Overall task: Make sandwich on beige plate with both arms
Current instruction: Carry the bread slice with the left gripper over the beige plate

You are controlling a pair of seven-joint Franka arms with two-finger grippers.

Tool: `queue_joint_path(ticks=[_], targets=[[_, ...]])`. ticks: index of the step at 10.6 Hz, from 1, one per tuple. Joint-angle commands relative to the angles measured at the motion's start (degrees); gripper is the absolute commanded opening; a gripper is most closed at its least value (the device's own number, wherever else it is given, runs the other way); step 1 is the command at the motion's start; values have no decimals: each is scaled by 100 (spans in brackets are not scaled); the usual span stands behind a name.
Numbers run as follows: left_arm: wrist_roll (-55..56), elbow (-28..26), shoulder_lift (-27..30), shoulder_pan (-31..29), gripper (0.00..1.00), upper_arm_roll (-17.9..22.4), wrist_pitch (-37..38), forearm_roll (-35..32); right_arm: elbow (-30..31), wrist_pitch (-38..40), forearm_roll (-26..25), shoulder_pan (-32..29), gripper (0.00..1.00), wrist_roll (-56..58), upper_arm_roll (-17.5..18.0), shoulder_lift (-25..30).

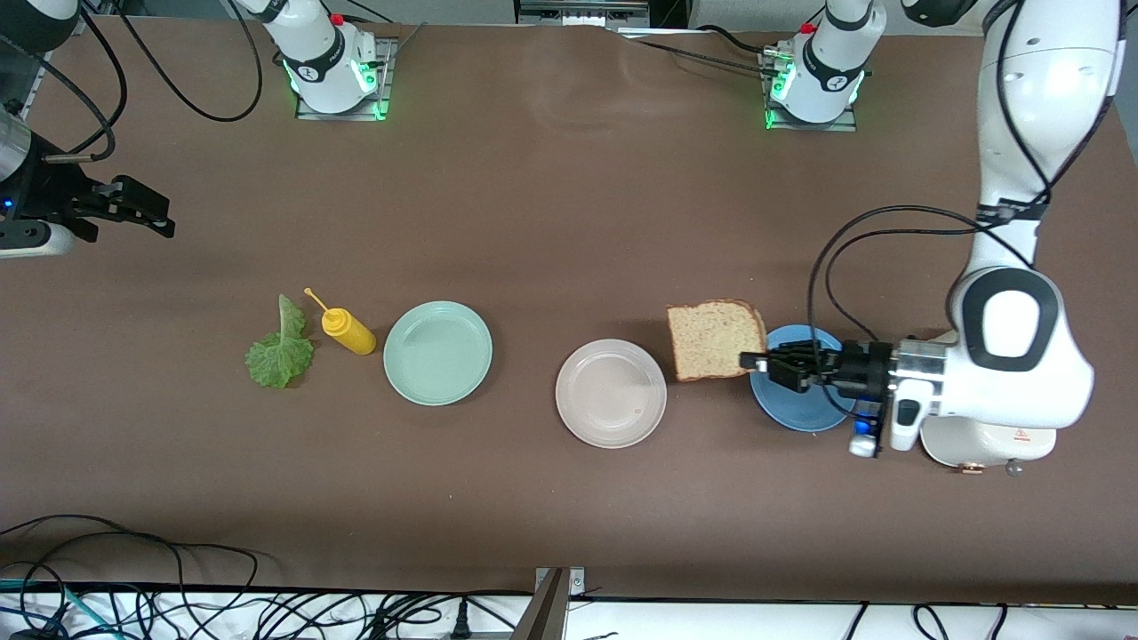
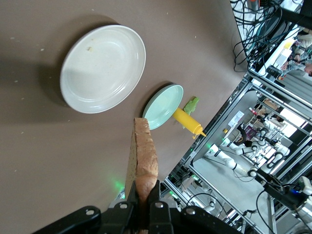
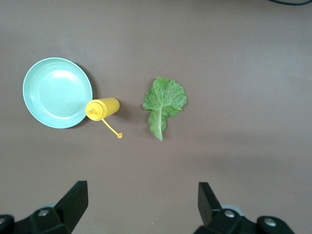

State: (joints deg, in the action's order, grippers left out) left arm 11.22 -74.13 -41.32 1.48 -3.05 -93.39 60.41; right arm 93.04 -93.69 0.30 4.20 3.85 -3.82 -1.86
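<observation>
Landmark: the beige plate (image 1: 611,392) is seen bare on the brown table (image 1: 551,204), and every place below is given against it.
Left gripper (image 1: 752,360): it is held in the air over the gap between the beige plate and the blue plate (image 1: 796,404), jaws clamped on a bread slice (image 1: 716,339).
Bread slice: it is carried off the table just beside the beige plate, toward the left arm's end; in the left wrist view only its crust edge (image 2: 144,158) is shown, pinched between the fingers (image 2: 157,209).
Blue plate: it lies just beside the beige plate toward the left arm's end, largely covered by the left gripper; what it holds cannot be made out.
Right gripper (image 1: 133,206): it is parked well apart from the beige plate, at the right arm's end of the table, jaws spread wide and holding nothing; the arm waits, cut off at the frame edge.
Mint-green plate (image 1: 437,352): it is seen near the beige plate, toward the right arm's end.
Yellow squeeze bottle (image 1: 347,330): it is laid on its side beside the mint-green plate.
Lettuce leaf (image 1: 281,350): it lies flat past the bottle, farther still from the beige plate.
</observation>
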Motion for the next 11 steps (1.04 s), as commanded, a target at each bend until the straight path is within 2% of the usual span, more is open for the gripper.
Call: queue_joint_path(ticks=[1,4,8,10,11], targets=[[-401,-215,-7,317,0,50,-554,252,-67,87,49,28,100,-51,-4,37],[-761,-830,37,782,0,50,-1740,883,-67,78,14,186,100,-51,31,28],[-1331,-1296,19,1258,0,50,-2997,1498,-76,78,5,177,100,-42,22,37],[-1823,-1490,2,1355,0,50,-3281,1982,-76,78,5,177,100,-42,13,54],[-1843,-1508,-7,1442,0,50,-3499,1992,-76,78,14,169,100,-42,-13,55]])
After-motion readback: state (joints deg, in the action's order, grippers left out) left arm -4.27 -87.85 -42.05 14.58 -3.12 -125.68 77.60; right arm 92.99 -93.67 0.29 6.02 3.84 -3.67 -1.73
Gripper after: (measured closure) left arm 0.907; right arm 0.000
